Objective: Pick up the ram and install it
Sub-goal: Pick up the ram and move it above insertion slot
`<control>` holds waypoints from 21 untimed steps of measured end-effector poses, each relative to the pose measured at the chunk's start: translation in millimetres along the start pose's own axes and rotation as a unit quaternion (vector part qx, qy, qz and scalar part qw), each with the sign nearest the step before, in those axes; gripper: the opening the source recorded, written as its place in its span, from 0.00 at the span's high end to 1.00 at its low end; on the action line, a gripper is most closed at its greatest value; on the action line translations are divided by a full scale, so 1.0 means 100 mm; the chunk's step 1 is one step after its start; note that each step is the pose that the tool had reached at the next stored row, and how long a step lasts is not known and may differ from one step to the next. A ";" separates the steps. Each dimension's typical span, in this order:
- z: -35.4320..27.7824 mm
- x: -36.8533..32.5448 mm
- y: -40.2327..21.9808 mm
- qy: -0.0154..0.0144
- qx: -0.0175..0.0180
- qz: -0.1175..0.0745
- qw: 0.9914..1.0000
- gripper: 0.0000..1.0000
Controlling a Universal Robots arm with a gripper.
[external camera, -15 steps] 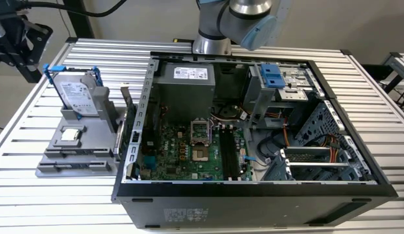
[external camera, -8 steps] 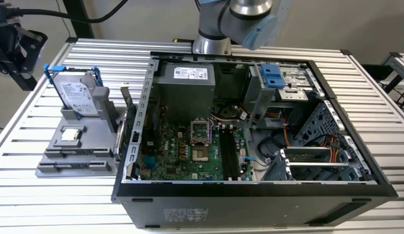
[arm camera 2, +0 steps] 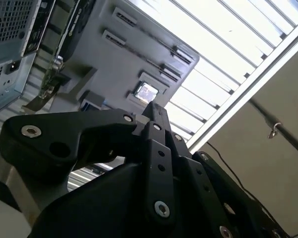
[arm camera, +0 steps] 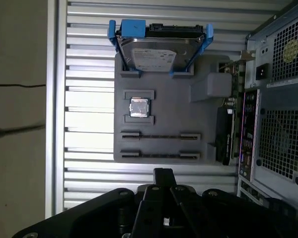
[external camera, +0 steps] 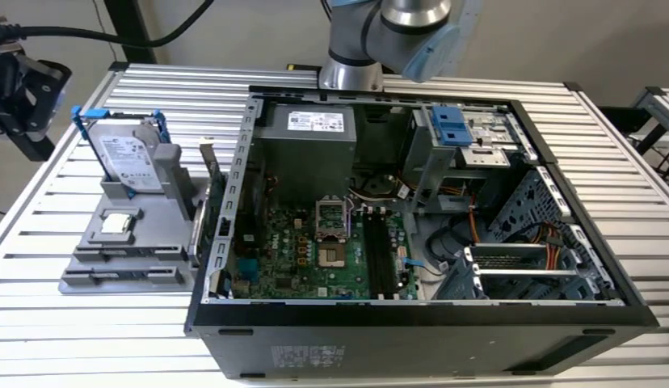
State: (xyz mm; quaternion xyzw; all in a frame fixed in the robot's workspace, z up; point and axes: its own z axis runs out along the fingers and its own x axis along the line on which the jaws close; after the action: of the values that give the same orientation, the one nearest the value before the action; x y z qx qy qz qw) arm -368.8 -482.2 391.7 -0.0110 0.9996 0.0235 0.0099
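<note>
The tool [arm camera: 163, 173], closed on nothing, hangs near the gray tray [arm camera: 169, 114]; the ram stands in the tray's long slots.

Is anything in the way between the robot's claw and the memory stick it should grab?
No. In the first wrist view the gripper hangs over the slatted table, and the ram is in open view in the slots of the gray holder.

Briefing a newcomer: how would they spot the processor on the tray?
Beside the open computer case lies a grey parts tray. On it, between the standing hard drive and two long slots, sits the processor: the only small, square, silvery piece.
</note>
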 end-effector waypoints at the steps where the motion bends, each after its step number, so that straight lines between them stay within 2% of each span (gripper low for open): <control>1: -0.001 0.000 -0.004 0.000 0.000 0.000 1.000 1.00; 16: -0.001 0.000 -0.011 0.000 0.000 0.000 1.000 1.00; 21: -0.001 0.001 -0.011 0.001 0.000 -0.015 1.000 1.00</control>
State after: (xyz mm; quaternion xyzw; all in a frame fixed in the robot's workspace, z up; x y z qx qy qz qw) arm -368.9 -483.3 391.7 -0.0260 0.9993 0.0235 0.0096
